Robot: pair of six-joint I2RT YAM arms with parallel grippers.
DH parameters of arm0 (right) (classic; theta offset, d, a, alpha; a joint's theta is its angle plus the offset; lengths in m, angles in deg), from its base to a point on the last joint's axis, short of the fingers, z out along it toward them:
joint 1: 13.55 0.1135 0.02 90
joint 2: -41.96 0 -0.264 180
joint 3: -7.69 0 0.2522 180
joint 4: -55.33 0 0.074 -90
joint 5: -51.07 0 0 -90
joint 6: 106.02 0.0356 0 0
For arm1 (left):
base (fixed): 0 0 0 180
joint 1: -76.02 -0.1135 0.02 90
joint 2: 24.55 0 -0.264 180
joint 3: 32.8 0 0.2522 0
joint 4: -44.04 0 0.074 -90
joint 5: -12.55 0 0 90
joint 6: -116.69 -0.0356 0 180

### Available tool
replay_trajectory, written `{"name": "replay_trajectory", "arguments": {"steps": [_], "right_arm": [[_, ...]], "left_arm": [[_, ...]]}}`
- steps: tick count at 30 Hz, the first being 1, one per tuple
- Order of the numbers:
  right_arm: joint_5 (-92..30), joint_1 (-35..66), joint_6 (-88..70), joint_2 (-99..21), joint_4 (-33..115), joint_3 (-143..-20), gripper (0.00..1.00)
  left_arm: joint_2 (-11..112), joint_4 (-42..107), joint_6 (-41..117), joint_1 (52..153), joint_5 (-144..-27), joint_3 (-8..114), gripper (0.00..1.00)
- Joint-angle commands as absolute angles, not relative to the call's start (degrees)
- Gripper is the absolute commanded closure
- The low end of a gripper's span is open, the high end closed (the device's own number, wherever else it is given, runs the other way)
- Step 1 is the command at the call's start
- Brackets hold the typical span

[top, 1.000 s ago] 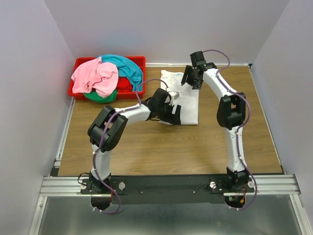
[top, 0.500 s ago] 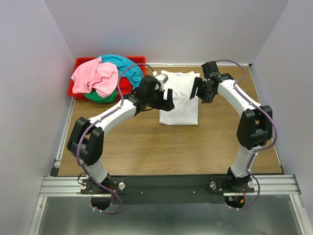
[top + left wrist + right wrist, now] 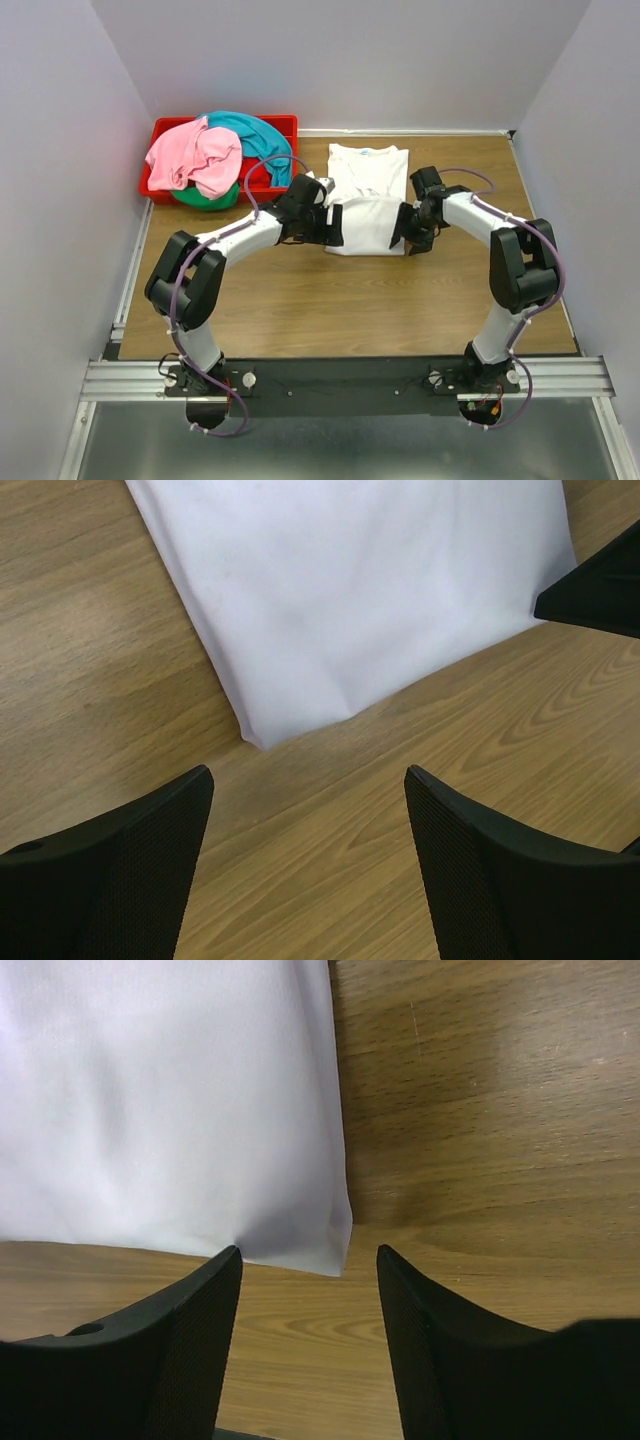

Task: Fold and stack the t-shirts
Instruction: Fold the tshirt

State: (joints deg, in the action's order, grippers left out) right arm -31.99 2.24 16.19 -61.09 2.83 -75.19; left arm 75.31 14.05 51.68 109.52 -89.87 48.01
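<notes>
Shirts first: we are seeing the white t-shirt (image 3: 367,195) lying folded into a flat rectangle on the table (image 3: 300,300), toward the far middle, collar end pointing away from the arm bases. We are marking the left gripper (image 3: 328,222) as hovering at the near left corner of that shirt, jaws spread with nothing between them. In the left wrist view the corner is sitting just ahead of the gap, on bare wood. The right gripper (image 3: 412,228) is hovering at the near right corner, jaws likewise apart and gripping nothing. In the right wrist view one fingertip is sitting right at the shirt's edge, and we are not able to tell whether it is touching. The red bin (image 3: 160,130) is sitting at the far left. In it we are seeing the pink t-shirt (image 3: 195,155) heaped on top, the teal t-shirt (image 3: 258,135) draping over the right side, and the green t-shirt (image 3: 205,198) and red t-shirt (image 3: 257,172) peeking out below
</notes>
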Motion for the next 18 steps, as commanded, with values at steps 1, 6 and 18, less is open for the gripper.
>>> {"name": "replay_trajectory", "arguments": {"steps": [1, 6, 18], "right_arm": [[-31.98, 2.18, 17.38, -59.38, 5.44, -72.43, 0.39], [-33.48, 2.18, 17.55, -59.9, 6.23, -70.23, 0.46], [-34.71, 2.27, 16.85, -61.84, 7.55, -70.05, 0.64]], "left_arm": [[76.97, 13.4, 53.14, 109.69, -88.17, 47.93, 0.16], [77.67, 13.23, 53.58, 109.69, -87.82, 47.58, 0.2], [80.39, 11.64, 55.95, 109.69, -83.25, 48.28, 0.25]]}}
